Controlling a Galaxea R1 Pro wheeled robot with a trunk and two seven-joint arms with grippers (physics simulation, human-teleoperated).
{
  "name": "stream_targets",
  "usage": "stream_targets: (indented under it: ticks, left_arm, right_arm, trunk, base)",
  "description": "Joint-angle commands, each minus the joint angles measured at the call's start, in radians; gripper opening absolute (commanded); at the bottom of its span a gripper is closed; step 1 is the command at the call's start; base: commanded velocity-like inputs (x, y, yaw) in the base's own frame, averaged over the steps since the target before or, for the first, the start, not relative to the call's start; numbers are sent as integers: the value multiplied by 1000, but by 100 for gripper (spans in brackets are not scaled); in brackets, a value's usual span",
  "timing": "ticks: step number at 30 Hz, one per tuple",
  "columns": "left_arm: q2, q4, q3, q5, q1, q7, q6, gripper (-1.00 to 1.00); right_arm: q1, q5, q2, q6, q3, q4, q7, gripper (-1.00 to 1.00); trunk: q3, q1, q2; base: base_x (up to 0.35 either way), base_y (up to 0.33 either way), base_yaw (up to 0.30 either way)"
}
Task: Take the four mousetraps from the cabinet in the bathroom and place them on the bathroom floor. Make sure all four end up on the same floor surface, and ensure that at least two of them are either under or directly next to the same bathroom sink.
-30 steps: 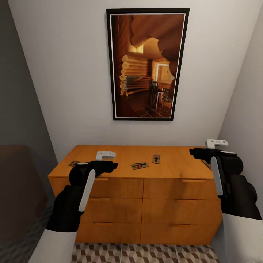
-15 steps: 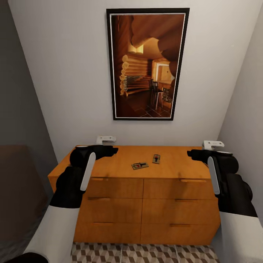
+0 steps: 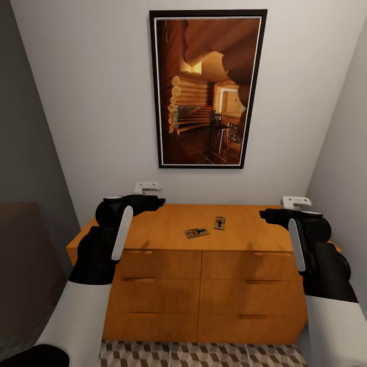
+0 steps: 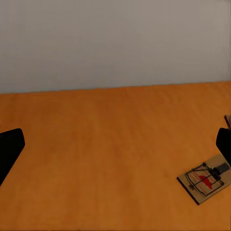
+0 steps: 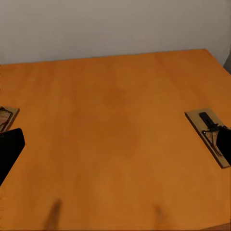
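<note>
currently, two mousetraps point(image 3: 196, 232) lie flat near the middle of the head view, on the top surface of the cabinet point(image 3: 204, 285); the second one point(image 3: 219, 222) sits just up and right of the first, near it but apart. in the left wrist view one trap point(image 4: 204, 181) lies at the lower right of the frame. in the right wrist view one trap point(image 5: 209, 134) lies at the right edge and the corner of another point(image 5: 6, 117) at the left edge. a full count of four cannot be confirmed.

the left gripper point(image 3: 153, 196) hovers over the cabinet top at centre left of the head view. the right gripper point(image 3: 270, 211) hovers at centre right. each wrist view shows dark fingers point(image 4: 9, 149) at opposite frame edges, well apart, so both pairs are judged spread and holding nothing point(image 5: 9, 147).

the bathroom floor point(image 3: 204, 354) shows at the bottom edge, with no trap on it.

status: no trap is grasped or placed. remaining: pick up each trap, carry it to the floor, and set at least two by the sink.
</note>
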Motion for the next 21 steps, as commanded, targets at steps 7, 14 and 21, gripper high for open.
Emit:
stream_targets:
  ticks: [7, 14, 21]
  left_arm:
    - [1, 0, 1, 8, -2, 2, 5, 100]
    - [1, 5, 2, 17, -2, 1, 6, 100]
    - [0, 20, 1, 44, -2, 1, 6, 100]
  right_arm:
    - [-1, 1, 0, 5, 3, -1, 0, 100]
    - [-1, 0, 1, 5, 3, 1, 1, 100]
    - [-1, 0, 2, 5, 4, 2, 2, 100]
  trunk:
    - [-1, 0, -1]
    - [-1, 0, -1]
    - [-1, 0, -1]
  base:
    - [240, 95, 0]
    - [302, 48, 0]
    - [318, 11, 0]
